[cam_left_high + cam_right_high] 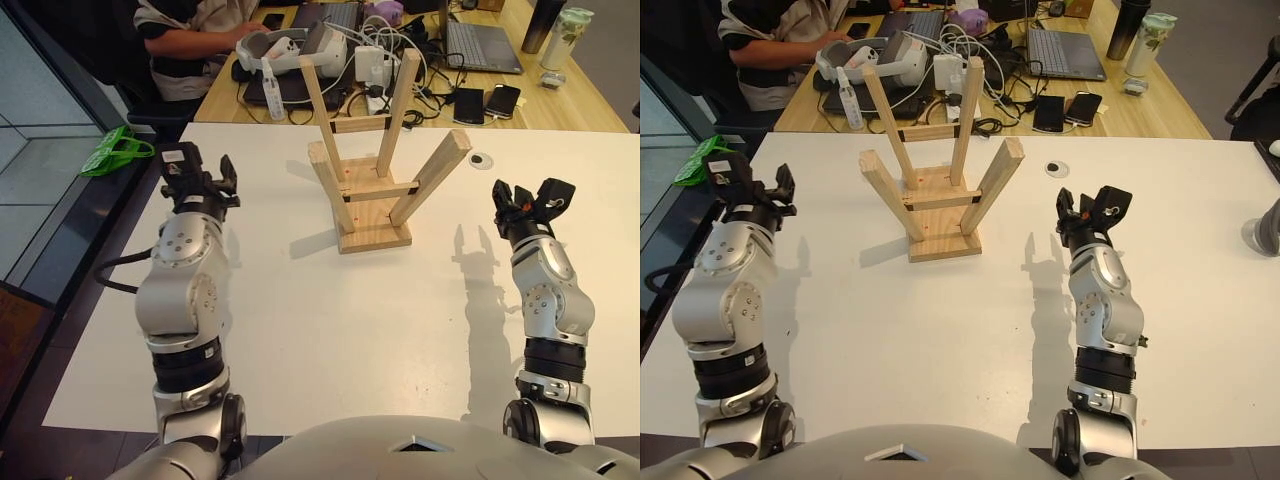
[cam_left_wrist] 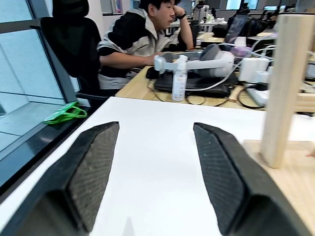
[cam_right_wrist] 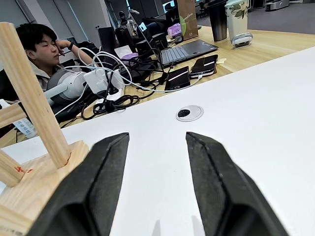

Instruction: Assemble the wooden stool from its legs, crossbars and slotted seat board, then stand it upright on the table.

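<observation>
The wooden stool [image 1: 375, 165] rests upside down on the white table [image 1: 330, 330], its seat board [image 1: 375, 238] flat on the surface and its legs pointing up, joined by crossbars [image 1: 362, 123]. My left gripper [image 1: 200, 172] hovers to the stool's left, open and holding nothing. My right gripper [image 1: 528, 197] hovers to the stool's right, also open and holding nothing. One stool leg [image 2: 284, 83] stands past the left fingers [image 2: 93, 172] in the left wrist view. The seat board's corner [image 3: 34, 182] and a leg [image 3: 32, 93] lie beyond the right fingers [image 3: 216, 182].
A round cable port [image 1: 482, 160] is set in the table right of the stool. Behind the table, a wooden desk [image 1: 560, 105] carries a laptop, phones, cables, a headset [image 1: 295, 45] and a spray bottle. A person sits there. A green object [image 1: 117, 150] lies at the left.
</observation>
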Controlling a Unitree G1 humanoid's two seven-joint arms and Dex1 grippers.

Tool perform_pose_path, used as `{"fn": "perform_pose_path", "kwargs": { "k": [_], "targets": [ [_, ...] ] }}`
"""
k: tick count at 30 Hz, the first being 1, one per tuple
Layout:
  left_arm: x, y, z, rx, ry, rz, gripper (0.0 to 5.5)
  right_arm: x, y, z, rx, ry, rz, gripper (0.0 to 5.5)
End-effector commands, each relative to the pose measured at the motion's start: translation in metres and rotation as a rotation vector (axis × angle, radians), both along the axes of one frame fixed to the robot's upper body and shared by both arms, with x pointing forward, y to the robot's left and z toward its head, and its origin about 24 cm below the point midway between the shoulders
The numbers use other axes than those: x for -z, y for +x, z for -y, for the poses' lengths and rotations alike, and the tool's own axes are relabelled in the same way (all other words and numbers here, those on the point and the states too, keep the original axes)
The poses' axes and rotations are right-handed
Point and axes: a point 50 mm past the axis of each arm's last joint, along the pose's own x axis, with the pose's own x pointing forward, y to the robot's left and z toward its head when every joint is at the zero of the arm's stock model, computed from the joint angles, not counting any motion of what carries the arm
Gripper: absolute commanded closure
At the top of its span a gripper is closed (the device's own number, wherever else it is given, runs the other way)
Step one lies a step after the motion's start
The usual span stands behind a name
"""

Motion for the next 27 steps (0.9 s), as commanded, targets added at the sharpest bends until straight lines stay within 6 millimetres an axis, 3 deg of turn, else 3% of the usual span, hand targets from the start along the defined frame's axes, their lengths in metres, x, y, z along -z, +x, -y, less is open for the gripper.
{"fn": "perform_pose_path", "kwargs": {
  "k": [1, 9, 13, 15, 19, 24, 26, 27],
  "targets": [
    [0.0, -0.001, 0.016, 0.081, 0.004, 0.002, 3.29, -0.01, 0.002, -0.014, -0.054, -0.018, 0.057, 4.01],
    [-0.001, 0.002, 0.032, 0.169, 0.016, 0.002, 4.53, -0.014, 0.005, -0.015, -0.029, -0.081, 0.091, 5.4],
    [0.002, 0.002, 0.045, 0.214, 0.025, -0.024, 5.1, -0.004, 0.004, -0.025, -0.08, -0.062, 0.019, 5.5],
    [0.006, 0.002, 0.037, 0.162, 0.047, -0.056, 5.33, -0.003, 0.005, -0.023, -0.075, -0.08, -0.011, 5.5],
    [0.002, 0.006, 0.0, -0.036, 0.109, -0.105, 5.49, -0.011, 0.011, -0.01, 0.036, -0.18, -0.007, 5.5],
    [-0.006, 0.002, -0.019, -0.093, 0.112, -0.108, 5.49, -0.011, 0.013, 0.005, 0.111, -0.23, -0.036, 5.5],
    [-0.012, 0.006, -0.002, -0.027, 0.072, -0.098, 5.49, -0.016, 0.014, -0.001, 0.069, -0.212, -0.015, 5.5],
    [-0.016, 0.009, 0.02, 0.05, 0.025, -0.089, 5.49, -0.023, 0.015, -0.016, -0.011, -0.151, 0.018, 5.5]
  ]
}}
